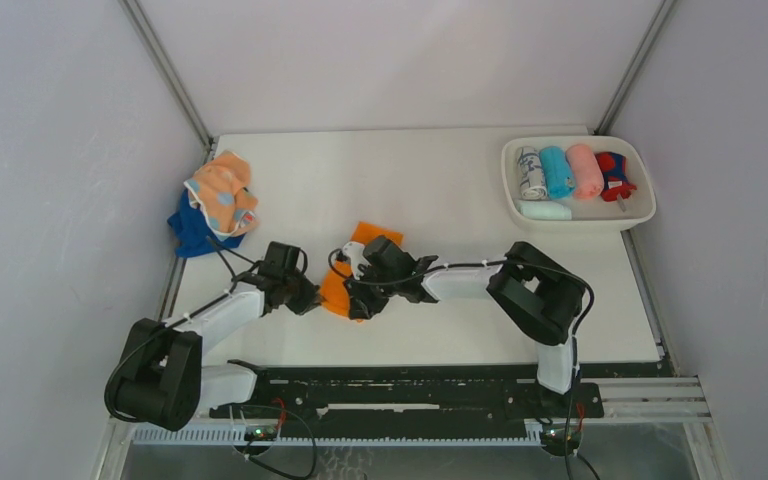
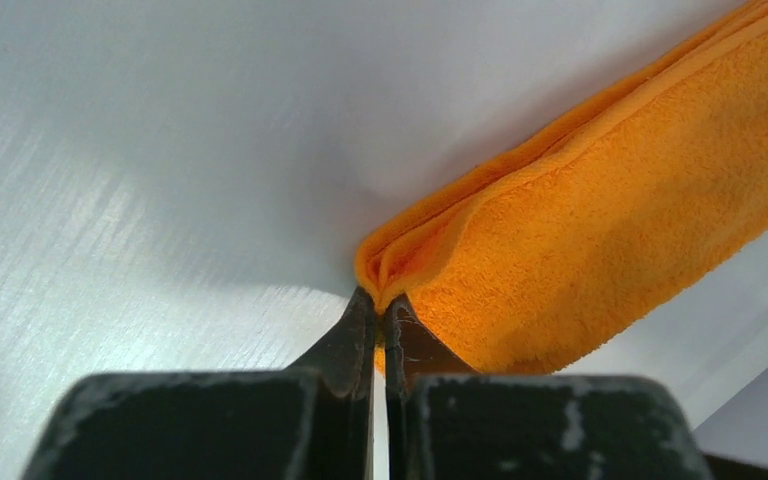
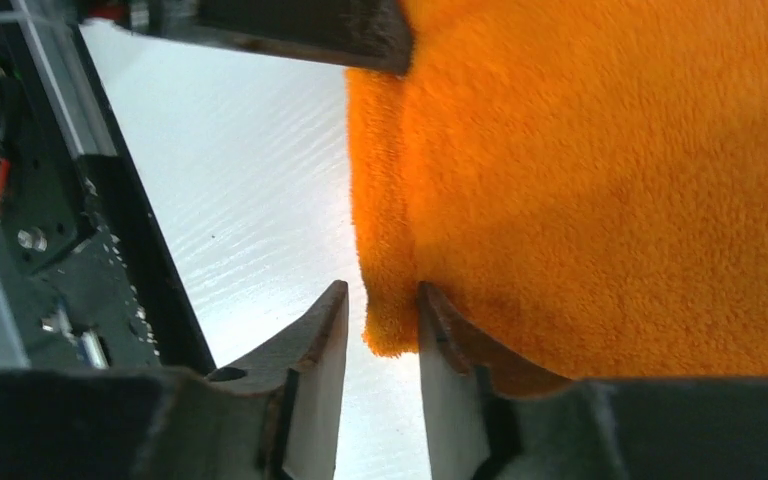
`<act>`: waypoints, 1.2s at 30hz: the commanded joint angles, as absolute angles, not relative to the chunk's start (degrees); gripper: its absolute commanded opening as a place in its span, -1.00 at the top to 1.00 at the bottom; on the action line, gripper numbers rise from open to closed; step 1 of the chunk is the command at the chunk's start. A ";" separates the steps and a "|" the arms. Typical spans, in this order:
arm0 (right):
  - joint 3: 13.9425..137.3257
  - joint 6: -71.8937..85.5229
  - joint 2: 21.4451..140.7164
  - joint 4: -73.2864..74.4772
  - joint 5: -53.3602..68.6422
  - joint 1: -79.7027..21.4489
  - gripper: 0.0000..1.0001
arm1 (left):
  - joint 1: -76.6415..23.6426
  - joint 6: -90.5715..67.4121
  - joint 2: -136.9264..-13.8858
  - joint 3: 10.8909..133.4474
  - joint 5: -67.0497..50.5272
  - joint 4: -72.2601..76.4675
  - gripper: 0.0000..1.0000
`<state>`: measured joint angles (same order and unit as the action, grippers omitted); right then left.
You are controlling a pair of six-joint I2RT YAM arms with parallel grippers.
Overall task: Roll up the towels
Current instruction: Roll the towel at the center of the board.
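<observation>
From above, the orange towel [image 1: 337, 288] lies folded near the middle of the table [image 1: 440, 190], between the two arms. The left claw [image 1: 310, 300] meets it from the left and the right claw [image 1: 362, 300] from the right. Both work at its near end, probably because a roll would start there. At the far right, a white tray [image 1: 580, 224] holds several rolled towels [image 1: 558, 172], so much of the job looks done. A peach spotted towel [image 1: 222, 190] and a dark blue towel [image 1: 190, 232] wait in a heap at the far left corner, close beside the left arm.

The left wrist camera shows the left claw [image 2: 378, 312] squeezed together on the folded corner of the orange towel [image 2: 580, 230], with the layers puckering at the tips. That pinch likely anchors the corner so the cloth cannot slide on the smooth table.

The right wrist camera shows the right claw [image 3: 382, 320] with its jaws a little apart. A corner of the orange towel [image 3: 600, 180] hangs between them, against one finger and clear of the other. It grips nothing, and I judge it is lining up for a hold beside its partner.
</observation>
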<state>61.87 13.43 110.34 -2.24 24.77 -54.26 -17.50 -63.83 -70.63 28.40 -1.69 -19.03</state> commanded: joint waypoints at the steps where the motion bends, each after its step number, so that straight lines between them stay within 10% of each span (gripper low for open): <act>1: 61.78 2.91 104.99 -2.46 16.57 -57.46 0.28 | -17.50 -62.43 -71.22 31.78 -1.53 -22.56 1.00; 36: 63.46 -10.40 110.37 4.16 -4.66 -68.13 0.09 | -13.61 -57.46 -74.33 38.44 -5.79 -27.82 1.00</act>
